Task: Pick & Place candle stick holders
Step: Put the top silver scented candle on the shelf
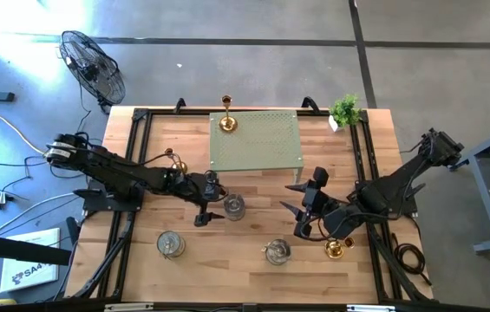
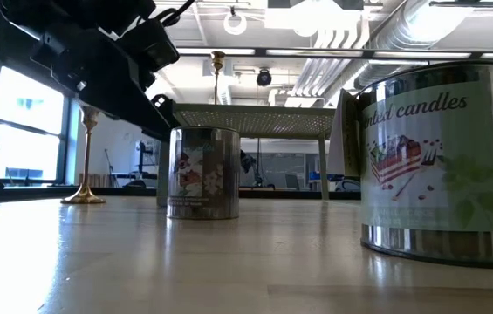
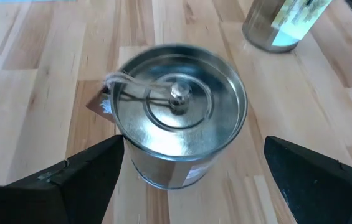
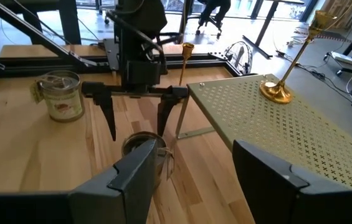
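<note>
A silvery candle tin [image 1: 234,206] stands upright on the wooden table [image 1: 253,260], just in front of the green perforated shelf [image 1: 256,139] and near its left front corner. The left gripper [image 1: 207,204] is poised above this tin with its fingers spread wide, one on each side and neither touching; the left wrist view looks down on the tin's lid [image 3: 179,102] between the two dark fingers [image 3: 85,171]. A paper tag [image 3: 101,102] hangs at the tin's side.

On the shelf, near its back left corner, a brass holder [image 1: 227,120] stands upright. A second brass holder [image 1: 175,163] stands on the table just left of the shelf, beside the left arm. Farther forward from the shelf, two more tins stand well apart: one [image 1: 170,244] toward the left front of the table and one [image 1: 277,250] nearly straight out from the shelf's right front corner. A third brass holder [image 1: 337,248] stands to the right of that tin, close under the right arm.

The right gripper [image 1: 307,208] hangs just in front of the shelf's right front corner, fingers open and empty. A small green plant [image 1: 345,110] sits off the shelf's back right corner.
</note>
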Action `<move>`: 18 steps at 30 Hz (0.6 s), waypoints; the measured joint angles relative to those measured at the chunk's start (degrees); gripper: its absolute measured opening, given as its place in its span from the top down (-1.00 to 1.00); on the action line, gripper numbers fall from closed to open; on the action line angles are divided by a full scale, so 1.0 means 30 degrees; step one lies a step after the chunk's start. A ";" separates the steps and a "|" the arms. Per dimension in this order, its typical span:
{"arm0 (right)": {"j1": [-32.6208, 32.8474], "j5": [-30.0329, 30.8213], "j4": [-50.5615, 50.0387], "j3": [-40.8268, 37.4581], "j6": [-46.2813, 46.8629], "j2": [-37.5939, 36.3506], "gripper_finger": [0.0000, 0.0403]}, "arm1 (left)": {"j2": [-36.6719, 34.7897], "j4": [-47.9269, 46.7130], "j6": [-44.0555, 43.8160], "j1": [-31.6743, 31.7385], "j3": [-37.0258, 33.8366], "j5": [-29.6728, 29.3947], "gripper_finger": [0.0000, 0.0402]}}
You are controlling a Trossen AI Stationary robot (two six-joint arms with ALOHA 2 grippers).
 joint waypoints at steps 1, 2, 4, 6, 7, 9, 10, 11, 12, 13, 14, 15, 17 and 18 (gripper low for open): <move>0.0000 0.0000 0.0000 0.0000 0.0000 0.0077 -0.01 | 0.0000 0.0081 0.0015 -0.0002 0.0000 -0.0010 -0.89; 0.0000 0.0000 0.0007 0.0000 0.0000 0.0106 -0.01 | 0.0000 0.0106 0.0015 -0.0002 0.0000 -0.0036 -0.89; 0.0000 -0.0018 0.0012 0.0000 0.0026 0.0110 -0.01 | 0.0000 0.0099 0.0015 -0.0004 0.0000 -0.0044 -0.89; 0.0000 0.0032 0.0028 0.0000 0.0087 0.0102 -0.01 | 0.0000 0.0093 0.0015 -0.0004 0.0000 -0.0031 -0.89; 0.0000 0.0029 0.0029 0.0000 0.0080 0.0102 -0.01 | 0.0000 0.0119 0.0036 -0.0001 0.0000 0.0015 -0.89; 0.0000 0.0029 0.0029 0.0000 0.0080 0.0102 -0.01 | 0.0000 0.0261 0.0159 -0.0004 0.0000 0.0029 -0.89; 0.0000 0.0029 0.0029 0.0000 0.0080 0.0102 -0.01 | 0.0049 0.0432 0.0213 0.0002 0.0000 0.0024 -0.89; 0.0000 0.0035 0.0029 0.0000 0.0080 0.0102 -0.01 | 0.0188 0.0777 0.0385 0.0002 0.0000 0.0029 -0.89; 0.0000 0.0034 0.0029 0.0000 0.0080 0.0102 -0.01 | 0.0356 0.1107 0.0536 0.0004 0.0000 0.0029 -0.89; 0.0000 0.0035 0.0035 0.0000 0.0080 0.0102 -0.01 | 0.0501 0.1264 0.0585 0.0004 0.0000 0.0037 -0.89; 0.0000 0.0036 0.0040 0.0000 0.0080 0.0102 -0.01 | 0.0706 0.1559 0.0632 0.0004 -0.0007 0.0043 -0.89; 0.0000 0.0036 0.0070 0.0000 0.0080 0.0102 -0.01 | 0.1007 0.1978 0.0655 0.0002 0.0003 0.0038 -0.89; 0.0000 0.0021 0.0095 0.0000 0.0080 0.0102 -0.01 | 0.1498 0.2164 0.0675 0.0004 0.0000 0.0044 -0.89; 0.0000 0.0007 0.0109 0.0000 0.0080 0.0102 -0.01 | 0.1729 0.2226 0.0800 0.0004 -0.0013 0.0058 -0.89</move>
